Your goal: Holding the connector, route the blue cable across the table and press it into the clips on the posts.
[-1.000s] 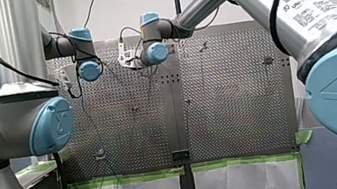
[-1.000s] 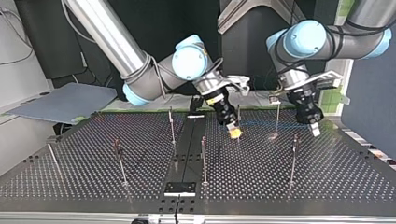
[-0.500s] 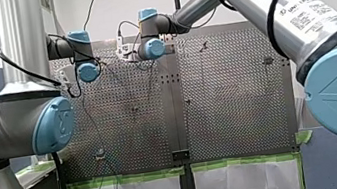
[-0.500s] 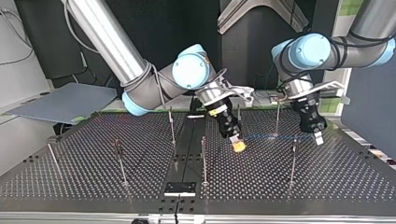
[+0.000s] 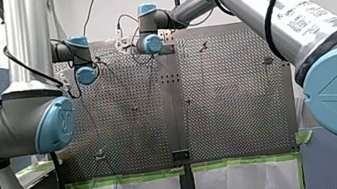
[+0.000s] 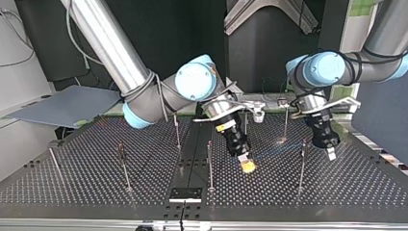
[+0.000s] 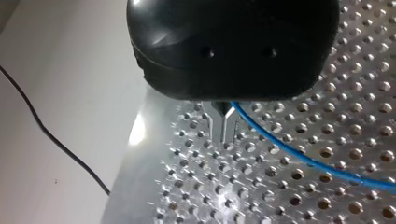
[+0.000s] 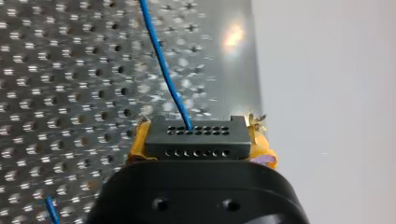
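In the right wrist view my right gripper point(image 8: 200, 146) is shut on a black connector point(image 8: 191, 136), which sits between its yellow pads point(image 8: 261, 148). The blue cable point(image 8: 161, 65) leaves the connector and runs ahead over the perforated table. In the left wrist view my left gripper point(image 7: 223, 125), black with thin metal fingers, is shut on the blue cable point(image 7: 299, 154), which trails off to one side. In the top view my right gripper point(image 6: 247, 163) hangs low near the middle, and my left gripper point(image 6: 331, 154) is at the view's right beside a post point(image 6: 301, 163).
Several thin posts stand on the perforated table point(image 6: 72, 187), among them one point(image 6: 210, 163) next to my right gripper and others point(image 6: 177, 129) point(image 6: 123, 166) at the top view's left. A black plate point(image 6: 185, 194) lies at the near edge. A thin black wire point(image 7: 51, 140) lies off the table's edge.
Both grippers have moved toward the near edge of the top view, the right one with the connector and the left one with the cable. Both grips are unchanged.
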`<act>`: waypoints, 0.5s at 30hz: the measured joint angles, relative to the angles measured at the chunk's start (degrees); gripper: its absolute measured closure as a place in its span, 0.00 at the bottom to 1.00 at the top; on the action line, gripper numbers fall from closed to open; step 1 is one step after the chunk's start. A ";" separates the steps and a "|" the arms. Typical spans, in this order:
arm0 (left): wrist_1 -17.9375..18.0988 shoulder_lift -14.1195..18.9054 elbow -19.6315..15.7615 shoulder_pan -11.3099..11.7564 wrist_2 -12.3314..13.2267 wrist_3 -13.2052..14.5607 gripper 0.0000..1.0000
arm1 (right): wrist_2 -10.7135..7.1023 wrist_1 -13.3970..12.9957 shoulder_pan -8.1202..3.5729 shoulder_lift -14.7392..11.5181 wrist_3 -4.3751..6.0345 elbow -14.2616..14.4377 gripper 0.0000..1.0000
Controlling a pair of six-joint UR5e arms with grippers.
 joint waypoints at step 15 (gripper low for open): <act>1.67 -2.57 0.49 1.25 6.04 -2.29 1.00 | 1.47 0.63 -0.06 2.22 -0.53 -6.00 1.00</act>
